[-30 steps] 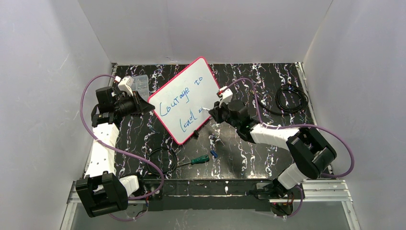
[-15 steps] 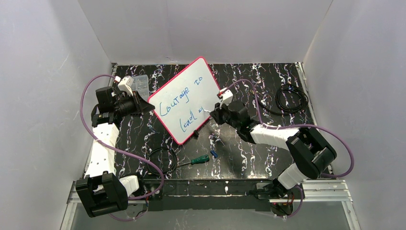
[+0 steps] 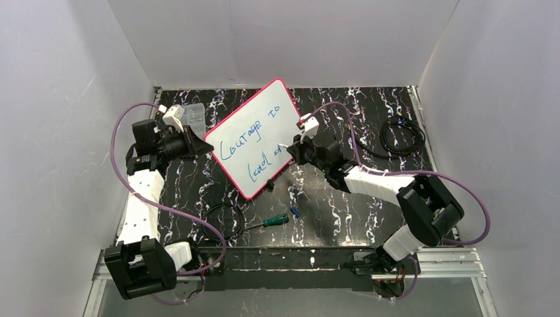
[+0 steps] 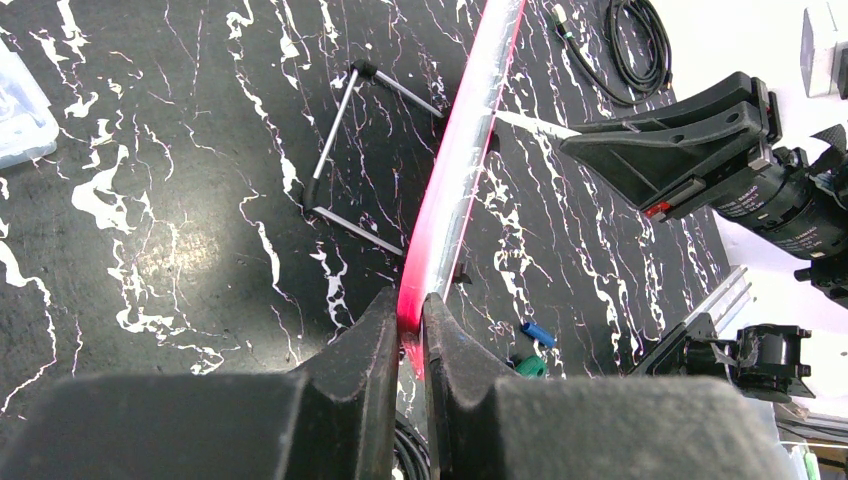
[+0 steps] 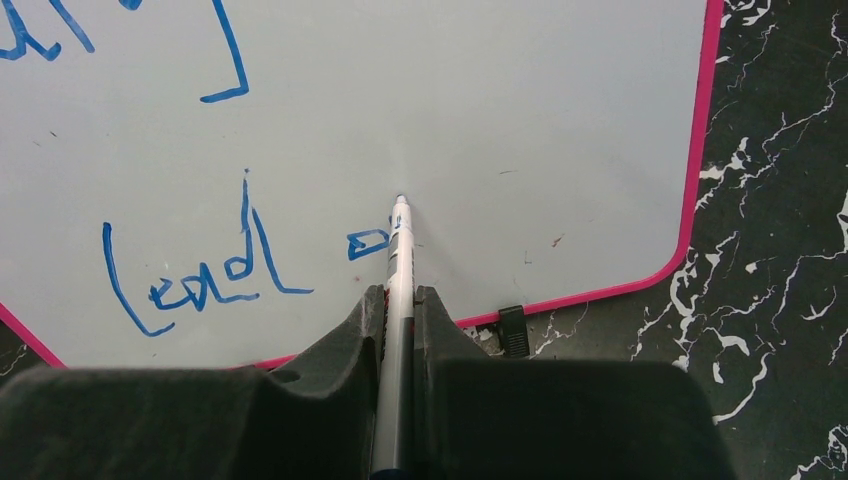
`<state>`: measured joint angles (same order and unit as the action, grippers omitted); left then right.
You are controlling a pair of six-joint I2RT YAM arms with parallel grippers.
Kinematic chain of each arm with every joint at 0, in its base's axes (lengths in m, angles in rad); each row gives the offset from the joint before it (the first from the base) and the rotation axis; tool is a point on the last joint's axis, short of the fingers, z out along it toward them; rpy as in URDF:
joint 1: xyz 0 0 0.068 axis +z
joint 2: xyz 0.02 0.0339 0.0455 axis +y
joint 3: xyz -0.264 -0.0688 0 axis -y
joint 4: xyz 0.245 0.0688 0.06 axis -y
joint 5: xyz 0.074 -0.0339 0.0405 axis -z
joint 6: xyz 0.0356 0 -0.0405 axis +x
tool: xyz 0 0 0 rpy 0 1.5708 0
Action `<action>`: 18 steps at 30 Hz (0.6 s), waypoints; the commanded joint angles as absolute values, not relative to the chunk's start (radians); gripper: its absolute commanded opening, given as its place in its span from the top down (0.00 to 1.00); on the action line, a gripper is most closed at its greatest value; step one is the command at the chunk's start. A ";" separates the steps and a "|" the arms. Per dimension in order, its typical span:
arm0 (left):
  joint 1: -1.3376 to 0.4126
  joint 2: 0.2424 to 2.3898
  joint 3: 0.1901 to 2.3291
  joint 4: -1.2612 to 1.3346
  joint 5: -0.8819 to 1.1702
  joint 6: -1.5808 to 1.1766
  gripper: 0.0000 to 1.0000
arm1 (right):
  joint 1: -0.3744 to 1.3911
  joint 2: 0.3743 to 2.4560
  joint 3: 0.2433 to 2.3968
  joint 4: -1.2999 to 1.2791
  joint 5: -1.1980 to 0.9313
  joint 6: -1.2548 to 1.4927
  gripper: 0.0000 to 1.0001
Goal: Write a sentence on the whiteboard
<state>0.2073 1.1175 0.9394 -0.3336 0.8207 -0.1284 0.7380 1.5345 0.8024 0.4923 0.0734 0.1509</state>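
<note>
From above, the whiteboard is a big flat white board with round corners and a thin pink-red frame. It stands tilted in the middle of the black table, which has white streaks like marble. The sentence is in blue, in two lines. The top line reads "Courage to" and the lower one reads "lead o".

My left arm goes up the left side and bends in, so my left gripper meets the board's left edge. My right arm stretches in low from the right, and my right gripper sits at the board's lower right part.

A clear plastic box is at the far left. I cannot tell what is in it. A green screwdriver lies near the front. A black cable is coiled well off to the right.

From my left wrist, my jaws are clamped on the board's pink edge. I see the board edge-on. A thin metal stand shows behind it. A small blue cap lies on the table.

From my right wrist, my jaws squeeze a thin white pen. Its tip is at the white face, just beside the small blue "o". I cannot tell if it touches. A black clip sits on the bottom frame.
</note>
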 commanded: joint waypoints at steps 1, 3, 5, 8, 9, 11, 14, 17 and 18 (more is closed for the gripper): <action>0.202 1.110 0.927 -0.336 0.818 -0.109 1.00 | 0.741 1.548 0.849 0.509 0.102 0.127 0.99; 0.202 1.110 0.927 -0.336 0.818 -0.109 1.00 | 0.740 1.553 0.851 0.503 0.115 0.127 0.99; 0.202 1.109 0.927 -0.336 0.818 -0.109 1.00 | 0.741 1.556 0.850 0.498 0.130 0.128 0.99; 0.202 1.109 0.927 -0.336 0.816 -0.109 1.00 | 0.739 1.559 0.845 0.486 0.153 0.131 0.99; 0.202 1.109 0.927 -0.336 0.816 -0.109 1.00 | 0.739 1.558 0.841 0.485 0.157 0.133 0.99; 0.201 1.108 0.927 -0.336 0.816 -0.109 1.00 | 0.739 1.557 0.836 0.482 0.167 0.136 0.99; 0.202 1.109 0.927 -0.336 0.818 -0.109 1.00 | 0.739 1.558 0.830 0.478 0.168 0.138 0.99; 0.202 1.109 0.926 -0.336 0.816 -0.108 1.00 | 0.739 1.563 0.829 0.472 0.161 0.139 0.99; 0.202 1.109 0.926 -0.336 0.816 -0.109 1.00 | 0.739 1.563 0.825 0.471 0.158 0.140 0.99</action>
<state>0.2073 1.1175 0.9394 -0.3332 0.8204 -0.1303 0.7391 1.5459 0.8097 0.4702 0.1410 0.1497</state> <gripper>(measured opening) 0.096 0.180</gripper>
